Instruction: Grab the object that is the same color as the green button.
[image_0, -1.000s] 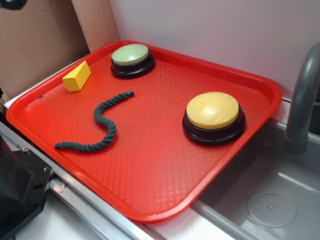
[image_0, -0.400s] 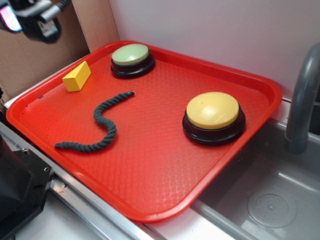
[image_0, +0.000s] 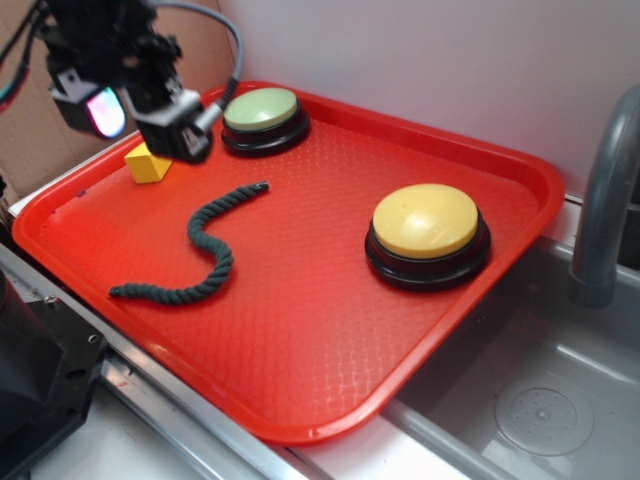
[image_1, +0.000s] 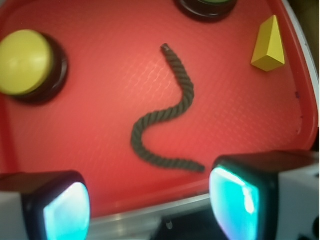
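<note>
1 dark green twisted rope (image_0: 205, 243) lies S-curved on the pebbled red plastic tray (image_0: 330, 330). The gripper (image_1: 147, 197) hovers above, spread and empty. 2 dome buttons: green button (image_0: 262, 110), yellow button (image_0: 426, 220); 1 yellow wedge block (image_1: 270, 45).

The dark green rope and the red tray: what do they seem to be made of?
The dark green twisted rope looks like matte fibre, perhaps cotton: spiral strands show and it bends in loose curves. The red tray looks like moulded plastic: a fine embossed diamond pattern, slight sheen and a raised rim.
</note>
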